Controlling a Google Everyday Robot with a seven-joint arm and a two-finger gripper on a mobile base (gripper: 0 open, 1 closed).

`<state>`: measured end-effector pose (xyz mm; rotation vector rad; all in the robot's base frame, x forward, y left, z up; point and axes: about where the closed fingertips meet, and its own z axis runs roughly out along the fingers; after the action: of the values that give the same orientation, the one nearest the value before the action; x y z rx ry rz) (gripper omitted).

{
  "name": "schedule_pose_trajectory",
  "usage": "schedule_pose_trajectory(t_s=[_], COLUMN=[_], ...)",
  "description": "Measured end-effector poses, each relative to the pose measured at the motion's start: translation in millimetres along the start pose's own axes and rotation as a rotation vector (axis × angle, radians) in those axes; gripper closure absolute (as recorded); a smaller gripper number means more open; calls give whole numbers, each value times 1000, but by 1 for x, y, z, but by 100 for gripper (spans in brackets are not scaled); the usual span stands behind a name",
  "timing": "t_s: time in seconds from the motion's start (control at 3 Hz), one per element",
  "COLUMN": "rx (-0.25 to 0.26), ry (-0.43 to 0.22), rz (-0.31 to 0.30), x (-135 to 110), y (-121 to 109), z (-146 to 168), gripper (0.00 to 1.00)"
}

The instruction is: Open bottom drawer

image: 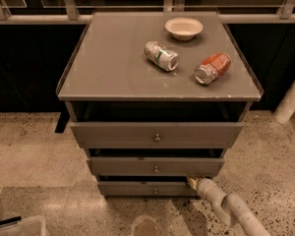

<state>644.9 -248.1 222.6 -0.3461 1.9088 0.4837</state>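
The bottom drawer is the lowest, thinnest grey front of the cabinet, with a small round metal knob at its middle. It stands out slightly less than the middle drawer above it. My gripper sits at the right end of the bottom drawer's top edge, just under the middle drawer front. The white arm comes in from the lower right. The top drawer sticks out the farthest.
On the cabinet top lie a white bowl, a silver-green can and a red can, both on their sides. A white post stands at the right. Speckled floor surrounds the cabinet; a pale bin corner shows bottom left.
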Motion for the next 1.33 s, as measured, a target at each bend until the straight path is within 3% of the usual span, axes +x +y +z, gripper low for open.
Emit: schedule_pose_trajectory(t_s=[0.67,1.0,1.33], rx=[24,24,26], ry=[117,117,171], rz=[4,4,19], x=[32,29,32], y=[-4,-3,-1], z=[-2,-3,-2], gripper=[100,100,100])
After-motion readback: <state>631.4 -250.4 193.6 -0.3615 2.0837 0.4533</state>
